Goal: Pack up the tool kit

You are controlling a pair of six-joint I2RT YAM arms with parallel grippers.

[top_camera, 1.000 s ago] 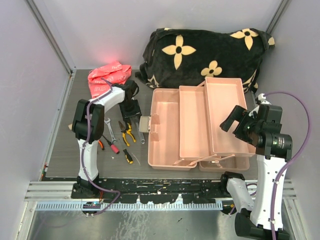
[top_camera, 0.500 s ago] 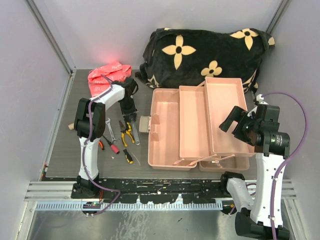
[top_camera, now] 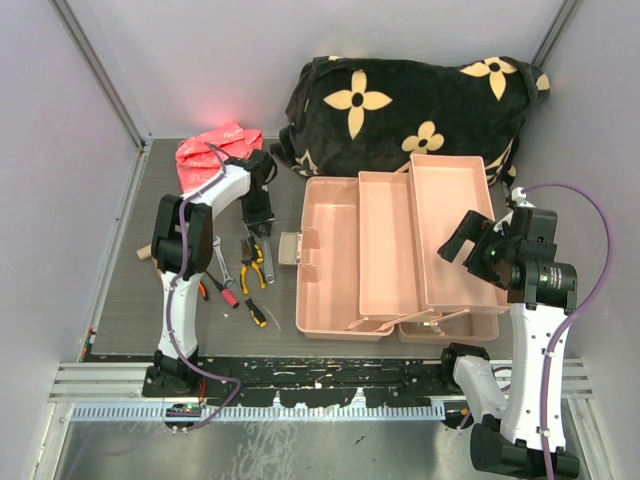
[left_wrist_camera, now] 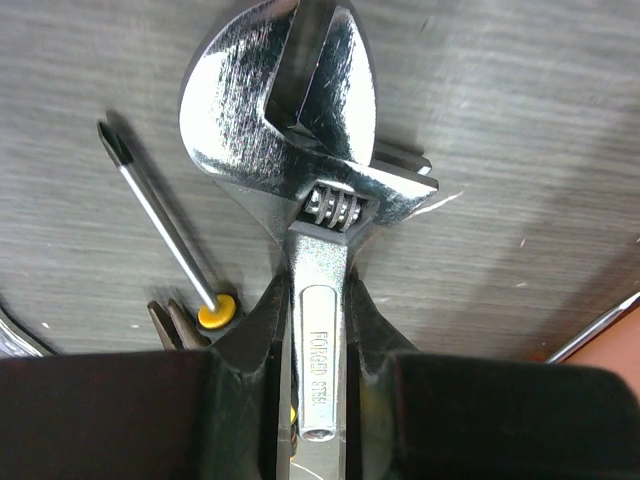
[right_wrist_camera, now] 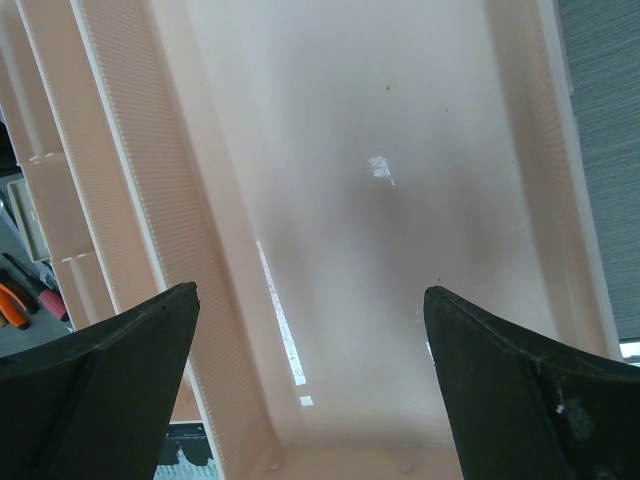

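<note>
Salmon-pink translucent plastic toolbox [top_camera: 330,255], tiered trays spread open, stands mid-table on the grey wood-grain table [top_camera: 120,300]. Left gripper [left_wrist_camera: 318,305]: jaws clamped narrowly on the handle of the silver adjustable wrench [left_wrist_camera: 300,150], which lies flat on the table left of the toolbox, beside a yellow-collared screwdriver [left_wrist_camera: 160,230]. Right gripper [right_wrist_camera: 310,292]: jaws spread wide, holding nothing, above the toolbox's right-hand tray [right_wrist_camera: 380,120].

Partly hidden tools
The adjustable wrench [left_wrist_camera: 322,190] handle end and, left of it, pliers [left_wrist_camera: 171,322] lie behind the left pincer [left_wrist_camera: 316,305].
</note>
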